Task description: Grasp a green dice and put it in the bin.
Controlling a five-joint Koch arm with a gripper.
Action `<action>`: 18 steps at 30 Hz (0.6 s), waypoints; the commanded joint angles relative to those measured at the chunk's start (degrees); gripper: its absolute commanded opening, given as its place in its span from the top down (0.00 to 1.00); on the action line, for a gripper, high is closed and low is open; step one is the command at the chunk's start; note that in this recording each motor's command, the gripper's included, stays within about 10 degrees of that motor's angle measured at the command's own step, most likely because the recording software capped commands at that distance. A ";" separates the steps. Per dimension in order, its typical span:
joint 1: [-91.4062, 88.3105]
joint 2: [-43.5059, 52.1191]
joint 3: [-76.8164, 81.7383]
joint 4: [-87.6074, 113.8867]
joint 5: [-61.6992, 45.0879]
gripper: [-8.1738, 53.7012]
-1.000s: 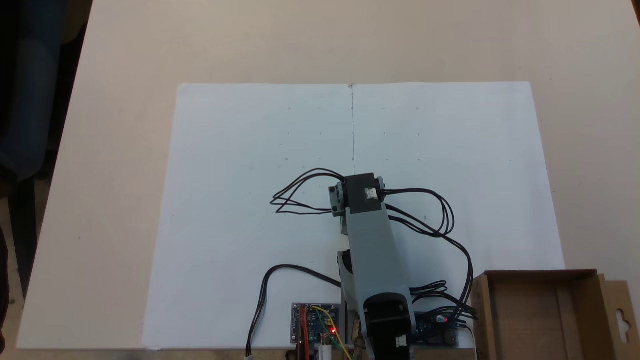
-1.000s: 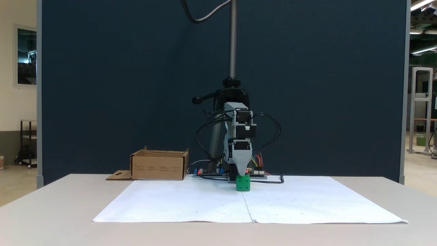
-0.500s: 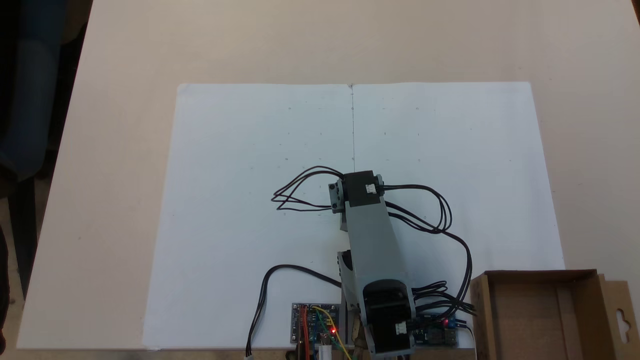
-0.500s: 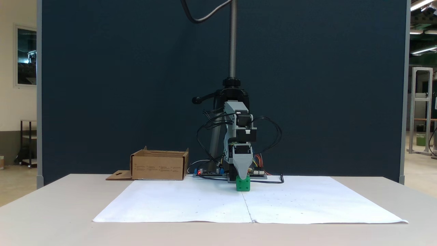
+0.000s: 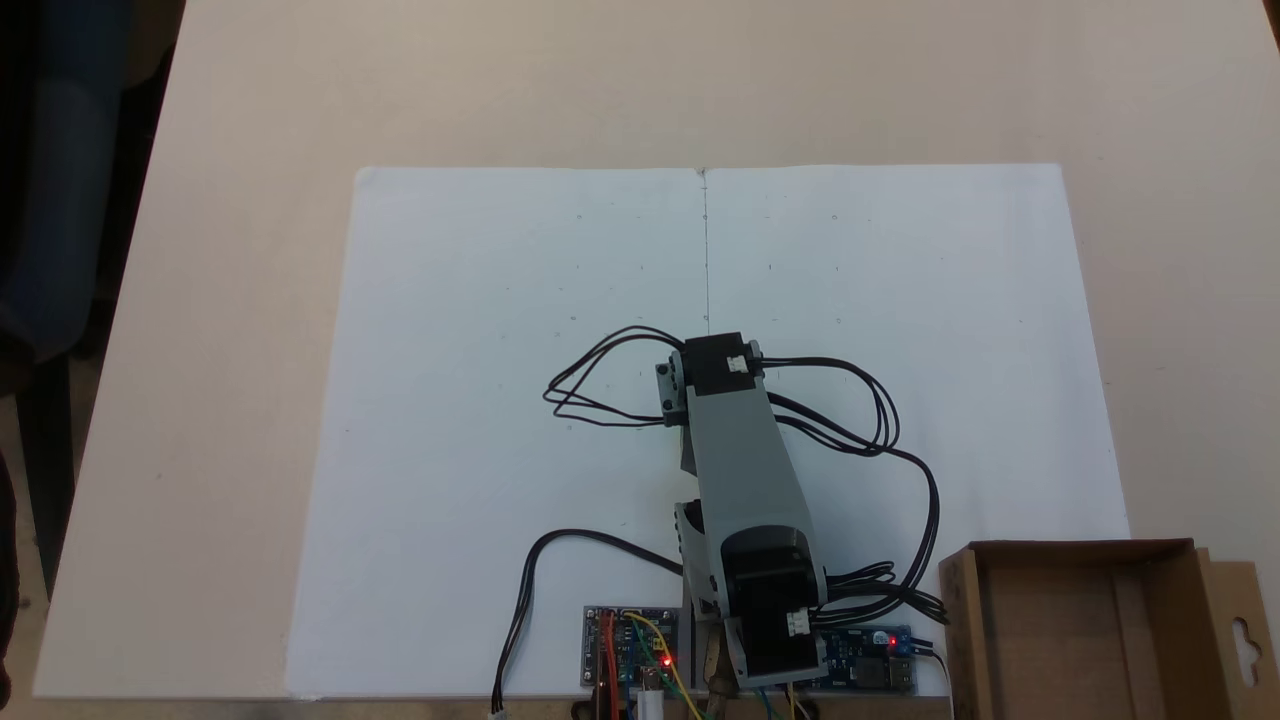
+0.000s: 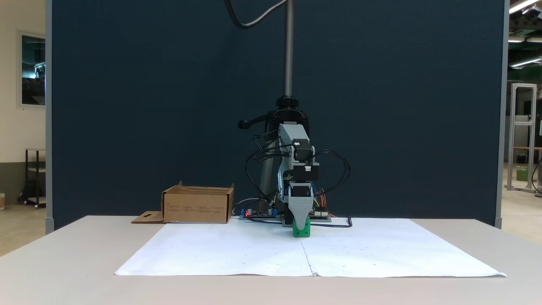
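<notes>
Seen from the front fixed view: green dice [image 6: 301, 229] resting on white paper sheet [image 6: 220, 250], close to the sheet's centre crease and just in front of the arm's base; gripper [image 6: 301, 223] lowered straight onto it, grey front jaw tapering down over the upper part of the cube's near face; second jaw lying behind the first, so no telling how wide the jaws stand or whether the cube is clamped; dice apparently on the sheet, not lifted

Bin [image 6: 198, 205] standing well to the left of the dice in that view, at the far edge of the table [image 6: 63, 254], open side up, its flap [image 6: 147, 217] lying flat on the tabletop beside it

From the fixed view looking down: arm [image 5: 740, 470] stretched from the near edge toward the middle of the sheet [image 5: 480, 330], hiding dice and gripper beneath its grey link; bin [image 5: 1080, 625] at lower right, interior bare, flap with keyhole cutout [image 5: 1240, 635] at its right side; circuit board [image 5: 630, 645] with a red light by the arm's base; black cables [image 5: 600, 385] looping off both sides of the wrist
</notes>
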 commanded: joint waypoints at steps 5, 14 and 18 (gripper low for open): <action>0.09 -1.41 -0.35 -2.11 2.72 0.17; 0.09 -4.31 -0.35 -2.55 2.72 0.19; 0.18 -6.15 -0.26 -6.24 2.72 0.20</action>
